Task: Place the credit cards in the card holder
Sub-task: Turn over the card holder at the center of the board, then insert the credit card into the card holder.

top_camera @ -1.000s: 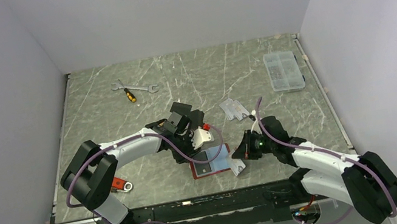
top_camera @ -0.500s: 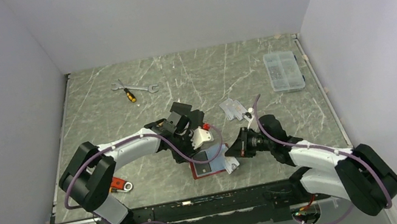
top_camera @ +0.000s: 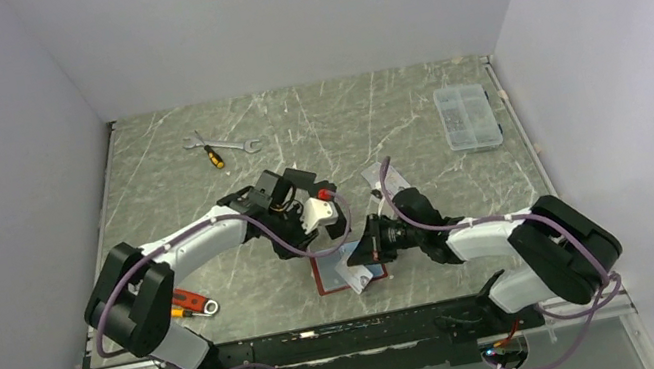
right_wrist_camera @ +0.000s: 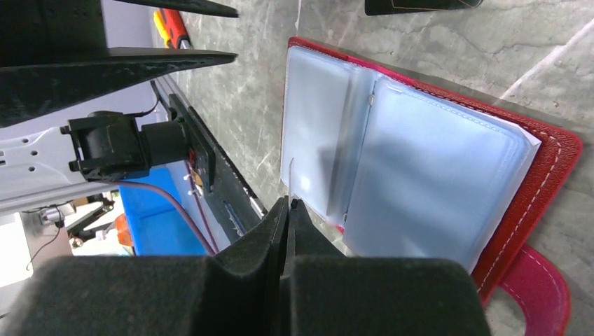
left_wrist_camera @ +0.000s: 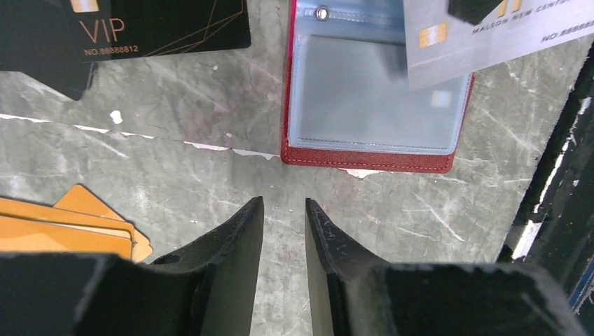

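Lying open close to the middle of the bench's (top_camera: pixel 342 121) near edge, the card holder (left_wrist_camera: pixel 364 159) shows its clear sleeves (left_wrist_camera: pixel 364 98) face up inside a dark-red border. The right gripper (right_wrist_camera: pixel 287 210) is clenched on a silver-grey card (left_wrist_camera: pixel 490 38), which hangs tilted over the middle of the holder's near edge and covers part of the sleeve there. From the right wrist the card shows only as a thin pale edge above the sleeves, and whether it has entered one I cannot tell. A flat clear strip joins the two pages.

The left gripper (left_wrist_camera: pixel 284 210) is released, its fingers a narrow gap apart with nothing between them, low over bare bench just beside the holder's stitched edge. On the far side of the holder lie a black card (left_wrist_camera: pixel 161 28) marked VIP and a small fan of orange cards (left_wrist_camera: pixel 63 227), both apart from it. The left arm hides the orange cards in the top view.

More silver-grey cards (top_camera: pixel 372 176) lie mid-bench beyond the right gripper, partly crossed by its cable. A wrench (top_camera: pixel 238 145) and a screwdriver (top_camera: pixel 212 156) lie together toward the far left corner. A clear compartment box (top_camera: pixel 467 116) sits by the right edge, and a red-handled tool (top_camera: pixel 190 305) lies near the near left corner.
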You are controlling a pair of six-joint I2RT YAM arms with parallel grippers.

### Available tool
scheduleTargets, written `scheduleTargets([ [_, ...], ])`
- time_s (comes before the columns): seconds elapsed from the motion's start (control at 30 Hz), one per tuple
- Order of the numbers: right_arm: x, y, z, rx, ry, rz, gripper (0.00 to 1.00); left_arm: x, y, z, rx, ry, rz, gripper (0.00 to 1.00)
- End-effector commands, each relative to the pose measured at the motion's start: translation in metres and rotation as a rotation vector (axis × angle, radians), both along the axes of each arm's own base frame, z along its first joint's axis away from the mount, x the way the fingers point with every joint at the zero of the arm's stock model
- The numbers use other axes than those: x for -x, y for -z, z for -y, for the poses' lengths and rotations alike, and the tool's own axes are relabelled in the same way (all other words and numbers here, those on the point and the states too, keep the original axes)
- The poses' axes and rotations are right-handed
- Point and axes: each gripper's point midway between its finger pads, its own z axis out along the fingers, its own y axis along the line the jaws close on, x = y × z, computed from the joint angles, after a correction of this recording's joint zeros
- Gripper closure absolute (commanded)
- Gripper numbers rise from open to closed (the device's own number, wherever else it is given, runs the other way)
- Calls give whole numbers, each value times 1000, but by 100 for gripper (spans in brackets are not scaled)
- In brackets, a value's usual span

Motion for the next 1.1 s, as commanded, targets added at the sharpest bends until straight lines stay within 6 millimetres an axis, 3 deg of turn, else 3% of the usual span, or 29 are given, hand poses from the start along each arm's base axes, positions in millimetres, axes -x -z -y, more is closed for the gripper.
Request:
scheduleTargets([
  [0.0,-13,-13,-12,-42,10,63,100,-1,-29,8,84,66,45,66],
  [0.27,-29,-8,-4,12,60,94,100,17,-35,17,116,196,83,65],
  [0.53,-50,-6,6,-55,192,155,100,50,-14,32,96,406,203,65],
  [0.8,-56,-6,8,-106,283,198,100,57,5,32,46,505,299,65],
  [1.07,-52,8,11,-30,333,221,100,60,8,39,29,504,344,69],
])
